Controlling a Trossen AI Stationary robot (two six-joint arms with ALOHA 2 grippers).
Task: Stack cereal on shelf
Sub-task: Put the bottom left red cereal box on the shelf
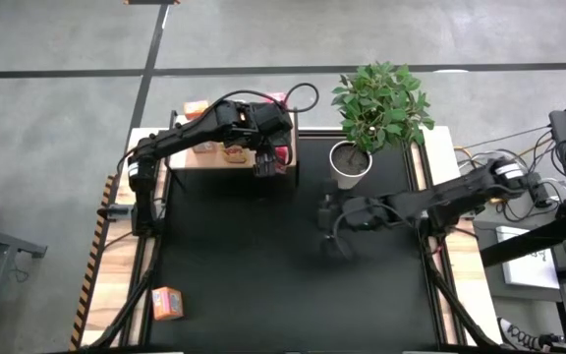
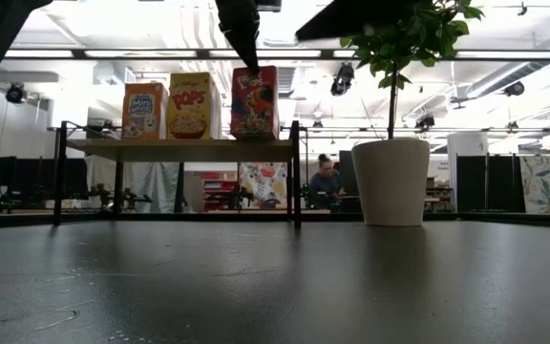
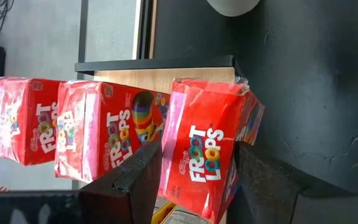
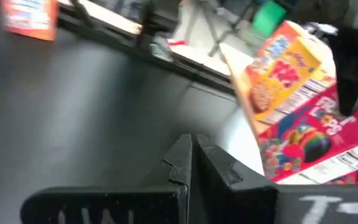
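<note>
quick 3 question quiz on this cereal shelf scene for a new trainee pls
1. True or false: the right claw holds a cereal box.
2. Which colour is the box between the left claw's fingers? A orange, B yellow, C red.
3. Fill in: one orange box lies off the shelf, at the table's near edge on the ____ arm's side.

Key: 1 false, it is shut and empty over the bare table. 2 C. 3 left.
</note>
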